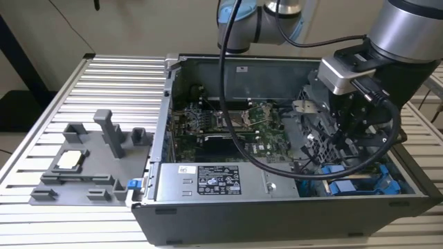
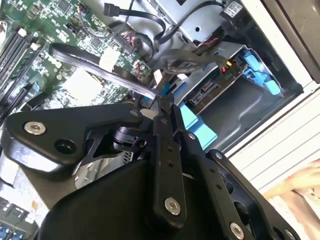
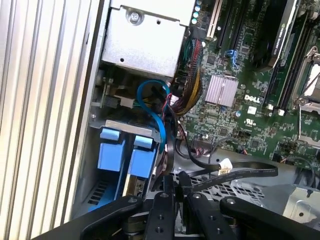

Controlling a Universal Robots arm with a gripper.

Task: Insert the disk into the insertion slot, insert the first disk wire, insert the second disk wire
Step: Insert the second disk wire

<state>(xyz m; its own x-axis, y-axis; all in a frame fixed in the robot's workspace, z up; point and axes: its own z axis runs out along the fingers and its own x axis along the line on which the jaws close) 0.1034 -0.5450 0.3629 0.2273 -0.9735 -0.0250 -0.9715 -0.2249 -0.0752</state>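
Note:
The disk (image 2: 202,93) lies in its bright blue carrier (image 3: 142,161) inside the insertion slot (image 2: 243,111) of the grey drive cage, at the front corner of the open computer case on the exterior view's right (image 1: 360,185). My gripper (image 1: 348,149) reaches down into the case just above that bay. In both wrist views its fingers (image 2: 162,100) (image 3: 174,181) are pressed together on the end of a flat black wire (image 2: 100,62) (image 3: 240,175), held off to the side of the disk's connector edge. The wire's plug itself is hidden between the fingertips.
A second blue-tabbed carrier (image 3: 112,150) sits beside the disk. The green motherboard (image 1: 229,124), a power supply (image 1: 215,182) and loose cable bundles (image 3: 187,92) crowd the case. A grey fixture plate (image 1: 83,161) rests on the ribbed table. A hand (image 2: 300,185) shows beyond the case wall.

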